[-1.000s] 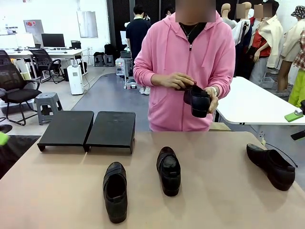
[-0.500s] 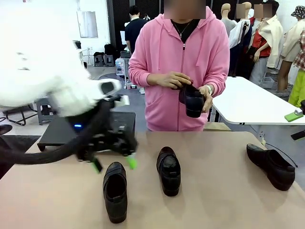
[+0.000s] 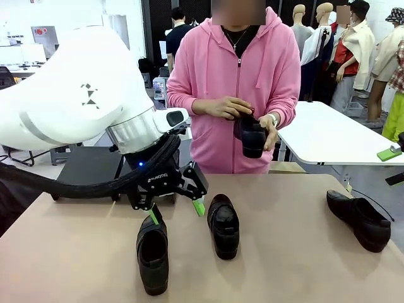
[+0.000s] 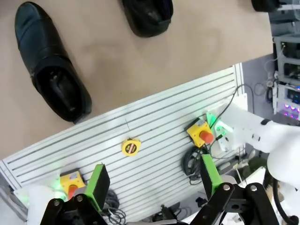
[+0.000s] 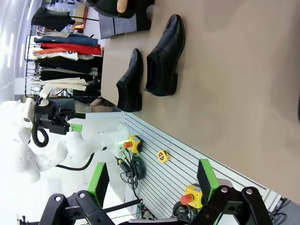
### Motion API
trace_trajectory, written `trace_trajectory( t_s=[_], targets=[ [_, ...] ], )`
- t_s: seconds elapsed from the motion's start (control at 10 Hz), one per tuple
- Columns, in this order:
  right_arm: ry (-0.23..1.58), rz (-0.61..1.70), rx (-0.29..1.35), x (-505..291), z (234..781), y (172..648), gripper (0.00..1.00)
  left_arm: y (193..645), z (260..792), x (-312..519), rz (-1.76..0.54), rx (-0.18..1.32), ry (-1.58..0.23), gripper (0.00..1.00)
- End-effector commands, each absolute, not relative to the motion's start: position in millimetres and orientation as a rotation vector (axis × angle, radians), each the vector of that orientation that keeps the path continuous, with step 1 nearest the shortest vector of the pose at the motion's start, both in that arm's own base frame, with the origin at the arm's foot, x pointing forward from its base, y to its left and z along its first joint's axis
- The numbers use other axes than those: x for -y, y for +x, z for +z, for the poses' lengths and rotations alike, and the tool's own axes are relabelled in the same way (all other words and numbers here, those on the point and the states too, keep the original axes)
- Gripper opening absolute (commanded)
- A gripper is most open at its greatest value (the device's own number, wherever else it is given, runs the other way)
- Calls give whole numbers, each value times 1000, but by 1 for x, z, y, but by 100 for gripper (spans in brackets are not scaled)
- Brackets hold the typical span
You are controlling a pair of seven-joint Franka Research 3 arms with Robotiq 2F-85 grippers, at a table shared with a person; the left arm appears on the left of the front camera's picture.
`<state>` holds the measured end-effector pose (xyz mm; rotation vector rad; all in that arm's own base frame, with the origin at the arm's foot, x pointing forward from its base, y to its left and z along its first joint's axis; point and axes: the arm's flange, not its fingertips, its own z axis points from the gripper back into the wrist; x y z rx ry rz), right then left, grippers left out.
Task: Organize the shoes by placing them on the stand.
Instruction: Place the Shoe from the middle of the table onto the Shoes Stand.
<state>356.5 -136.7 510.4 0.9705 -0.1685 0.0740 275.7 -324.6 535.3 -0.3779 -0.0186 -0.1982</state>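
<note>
Whereas a second ago no arm was there, the left arm (image 3: 82, 107) now reaches over the desk (image 3: 290, 271), hiding part of the stand (image 3: 88, 169). On the desk the left shoe (image 3: 153, 252) lies lengthwise near-to-far, toe toward the person (image 3: 240, 76), its toe end just below the open left end effector (image 3: 177, 211). Its twin, the right end effector (image 5: 154, 180), gapes too.
</note>
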Motion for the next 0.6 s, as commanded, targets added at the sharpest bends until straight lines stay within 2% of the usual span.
trace_trajectory(
  t_s=[0.0,0.1,0.5],
  targets=[
    [972,74,165,137,514,355,100,283,532,327,-186,26,-372,100],
    [972,74,165,137,514,355,100,294,505,336,-92,25,-296,100],
    [972,74,165,137,514,355,100,325,416,360,34,87,-216,100]
  ],
)
